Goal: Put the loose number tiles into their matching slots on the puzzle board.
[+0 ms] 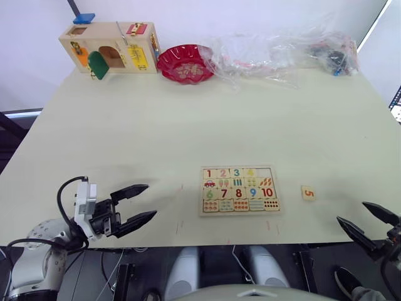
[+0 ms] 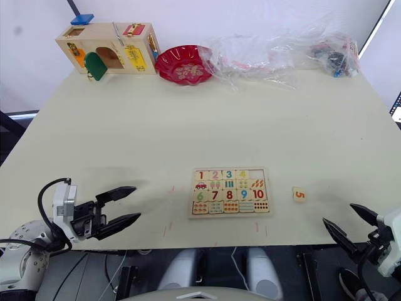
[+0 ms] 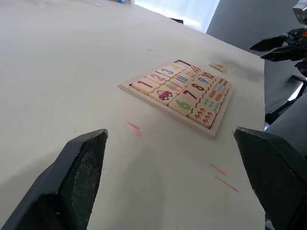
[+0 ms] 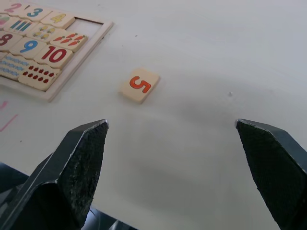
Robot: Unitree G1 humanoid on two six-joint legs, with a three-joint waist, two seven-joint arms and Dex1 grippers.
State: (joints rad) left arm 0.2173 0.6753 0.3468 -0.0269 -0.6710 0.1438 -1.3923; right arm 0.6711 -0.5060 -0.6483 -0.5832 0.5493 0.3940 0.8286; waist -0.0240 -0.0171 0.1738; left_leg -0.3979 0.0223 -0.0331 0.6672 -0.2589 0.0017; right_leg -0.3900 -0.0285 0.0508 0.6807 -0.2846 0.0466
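One loose tile (image 4: 139,85), a small square of pale wood printed with an orange 5, lies flat on the worktop (image 1: 207,119) just to the right of the puzzle board (image 1: 239,190), apart from its frame. That board is a flat rectangular pale-wood tray with a raised rim; four number tiles, 1 to 4, sit in its top row, and the slot (image 4: 89,25) at the right end of that row is bare wood. Below them run rows of picture tiles, bigger numbers 6 to 10, and dot tiles. Two black grippers hang at the near edge, the left gripper (image 1: 136,205) well left of the board and the right gripper (image 1: 368,221) near the 5 tile, each with jaws apart and holding nothing. The worktop is smooth, matte cream with faint pink marks. Along its far edge stand one wooden latch box (image 1: 110,48), one red scalloped bowl (image 1: 185,63) and crumpled clear plastic bags (image 1: 282,53), against a white wall.
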